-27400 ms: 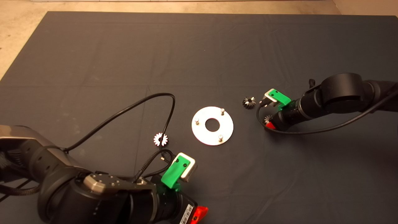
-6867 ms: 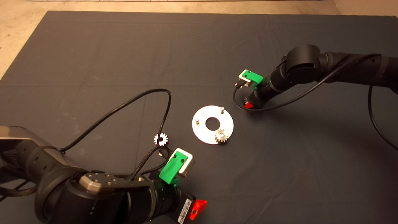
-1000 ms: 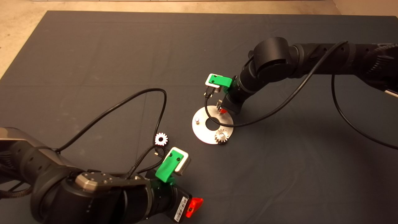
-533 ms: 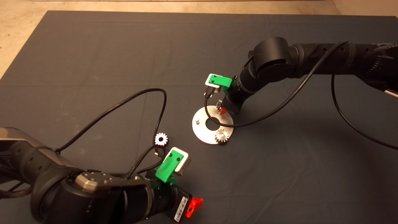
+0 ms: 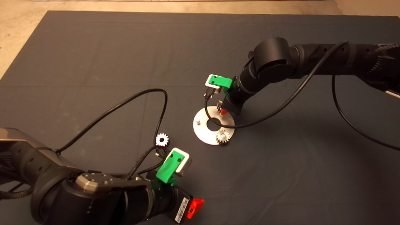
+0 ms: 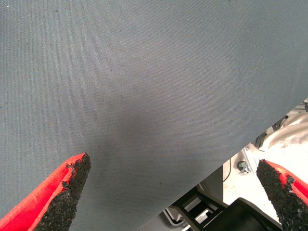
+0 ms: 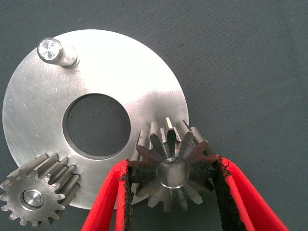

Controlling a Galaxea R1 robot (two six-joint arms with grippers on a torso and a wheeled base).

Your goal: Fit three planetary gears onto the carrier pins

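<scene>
The silver carrier disc (image 5: 203,132) lies mid-mat with three pins. One planetary gear (image 5: 223,137) sits on the near pin, also in the right wrist view (image 7: 36,196). The left pin (image 5: 197,121) is bare, and shows in the right wrist view too (image 7: 55,52). My right gripper (image 5: 222,109) is shut on a second gear (image 7: 171,173) and holds it at the far pin. Silver shows inside its centre hole, but I cannot tell how far down it sits. A third gear (image 5: 162,139) lies loose on the mat, left of the disc.
My left gripper (image 5: 194,208) is parked at the mat's near edge, open and empty, its fingers (image 6: 67,187) wide apart. A black cable (image 5: 137,97) loops over the mat beside the loose gear. The right arm's cable (image 5: 250,122) hangs over the disc's right side.
Over the last second the right gripper has edged very slightly left with its gear. Earlier, it set the first gear on the near pin and picked up the second. The left arm has stayed parked.
</scene>
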